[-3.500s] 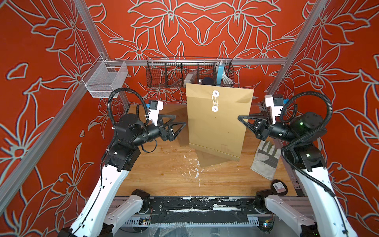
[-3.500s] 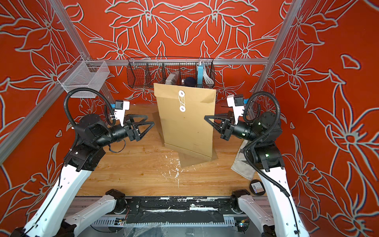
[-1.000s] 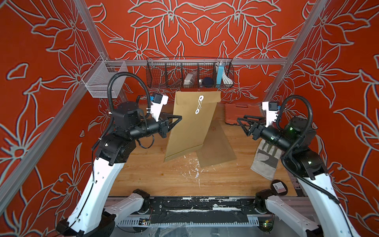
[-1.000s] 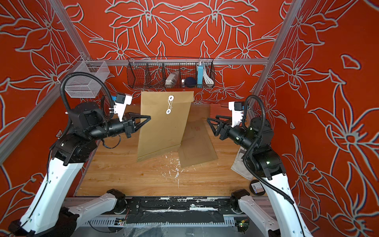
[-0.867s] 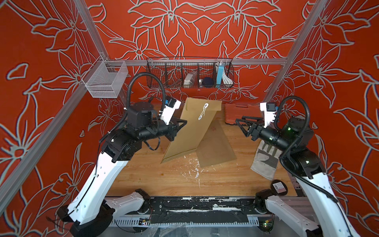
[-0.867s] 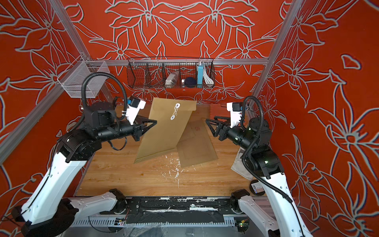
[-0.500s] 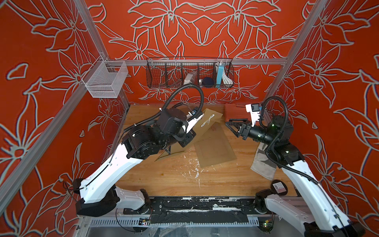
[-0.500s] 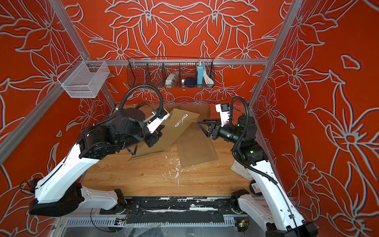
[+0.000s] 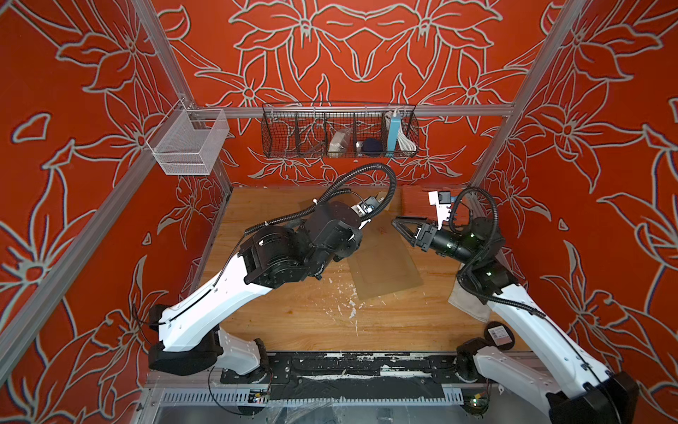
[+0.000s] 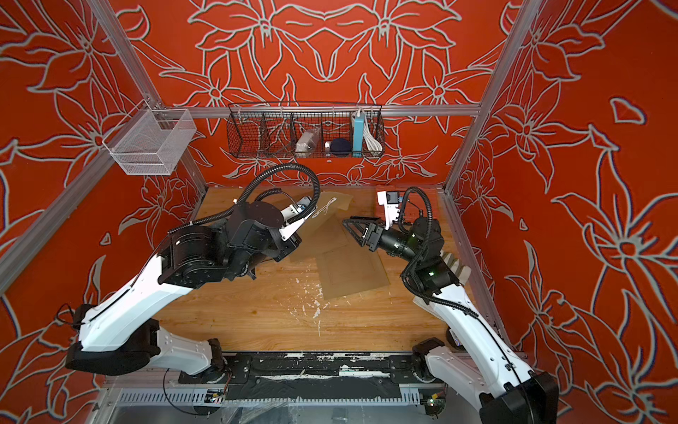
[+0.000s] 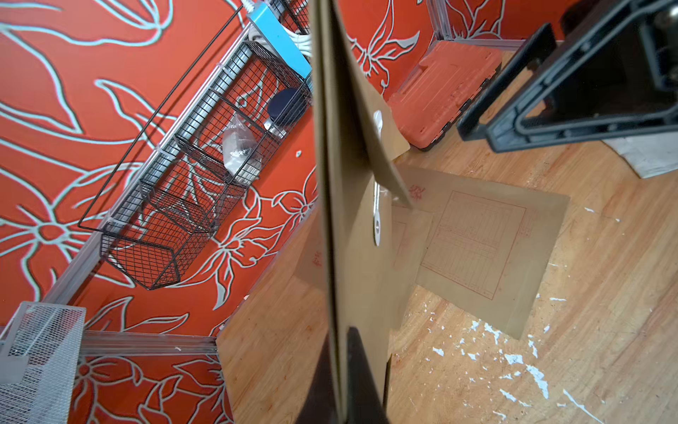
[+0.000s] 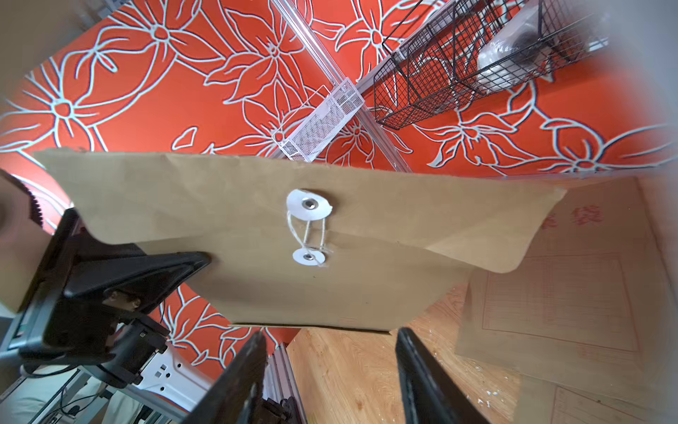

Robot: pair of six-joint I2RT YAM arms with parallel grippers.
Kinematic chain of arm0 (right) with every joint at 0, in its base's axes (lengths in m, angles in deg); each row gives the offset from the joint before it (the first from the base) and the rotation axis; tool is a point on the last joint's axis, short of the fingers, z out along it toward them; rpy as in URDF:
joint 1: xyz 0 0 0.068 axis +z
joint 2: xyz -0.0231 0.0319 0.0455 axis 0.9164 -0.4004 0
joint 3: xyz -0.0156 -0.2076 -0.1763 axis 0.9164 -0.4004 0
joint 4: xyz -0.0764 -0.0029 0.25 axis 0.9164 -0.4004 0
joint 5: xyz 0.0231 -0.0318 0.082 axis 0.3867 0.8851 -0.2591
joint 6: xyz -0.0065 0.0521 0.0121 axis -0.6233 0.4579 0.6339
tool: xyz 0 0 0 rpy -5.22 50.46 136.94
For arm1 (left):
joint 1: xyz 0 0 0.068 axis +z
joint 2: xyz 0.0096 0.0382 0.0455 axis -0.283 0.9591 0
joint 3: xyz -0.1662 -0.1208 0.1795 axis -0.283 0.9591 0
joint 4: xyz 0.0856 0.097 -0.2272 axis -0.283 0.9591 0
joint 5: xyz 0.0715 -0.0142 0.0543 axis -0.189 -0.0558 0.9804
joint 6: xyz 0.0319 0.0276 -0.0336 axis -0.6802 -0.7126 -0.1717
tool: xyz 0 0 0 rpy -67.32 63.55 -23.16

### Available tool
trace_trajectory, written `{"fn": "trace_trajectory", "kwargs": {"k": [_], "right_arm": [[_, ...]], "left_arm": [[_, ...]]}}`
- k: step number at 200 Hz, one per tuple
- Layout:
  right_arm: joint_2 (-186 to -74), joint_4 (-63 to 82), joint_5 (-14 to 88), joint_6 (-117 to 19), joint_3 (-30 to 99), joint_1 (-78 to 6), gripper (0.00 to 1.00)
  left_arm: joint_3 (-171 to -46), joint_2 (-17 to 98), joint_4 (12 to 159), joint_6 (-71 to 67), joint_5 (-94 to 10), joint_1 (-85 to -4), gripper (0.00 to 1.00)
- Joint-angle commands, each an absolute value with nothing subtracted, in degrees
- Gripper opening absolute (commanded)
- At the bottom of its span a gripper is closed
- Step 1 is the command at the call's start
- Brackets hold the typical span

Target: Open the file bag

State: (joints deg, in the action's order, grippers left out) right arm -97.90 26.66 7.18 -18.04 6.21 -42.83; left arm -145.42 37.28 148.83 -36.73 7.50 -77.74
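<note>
Jaws on the left gripper (image 12: 200,258) are pinched tight on one side edge of the brown file bag (image 12: 367,220). Jaws on the right gripper (image 9: 398,224) stand apart with nothing between them. They point at the bag from the other side.

The bag is held up off the wooden surface (image 9: 312,315). It leans, near the back and the middle. In both top views the big black left arm covers part of it.

The right wrist view shows the bag's whole face. The flap is folded down and one corner of it lifts a little. A thin string (image 12: 306,231) runs between two white discs (image 12: 309,203). The left wrist view sees the bag from its thin edge, with the flap sticking out to one side.

A second file bag (image 9: 381,264) with red printing lies flat on the surface, partly under the held one. The left wrist view shows a red case (image 11: 444,91) at the back by the wall. A black wire basket (image 9: 337,136) hangs on the back wall.
</note>
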Motion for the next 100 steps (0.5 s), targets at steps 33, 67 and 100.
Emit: {"fn": "trace_trajectory", "kwargs": {"k": [33,67,100], "right_arm": [[-104.3,40.9,8.7,-15.1,7.4,-39.4,0.55],[-107.8,45.7,8.2,-15.2,8.3,-38.1,0.50],[-110.0,48.7,7.4,-16.5,9.1,-36.2,0.49]], "left_arm": [[-146.4,37.2,147.7,-37.7,9.8,-78.4,0.00],[-146.1,37.3,147.5,-37.7,9.6,-78.5,0.00],[-145.9,37.3,147.3,-37.9,9.6,-78.5,0.00]]}}
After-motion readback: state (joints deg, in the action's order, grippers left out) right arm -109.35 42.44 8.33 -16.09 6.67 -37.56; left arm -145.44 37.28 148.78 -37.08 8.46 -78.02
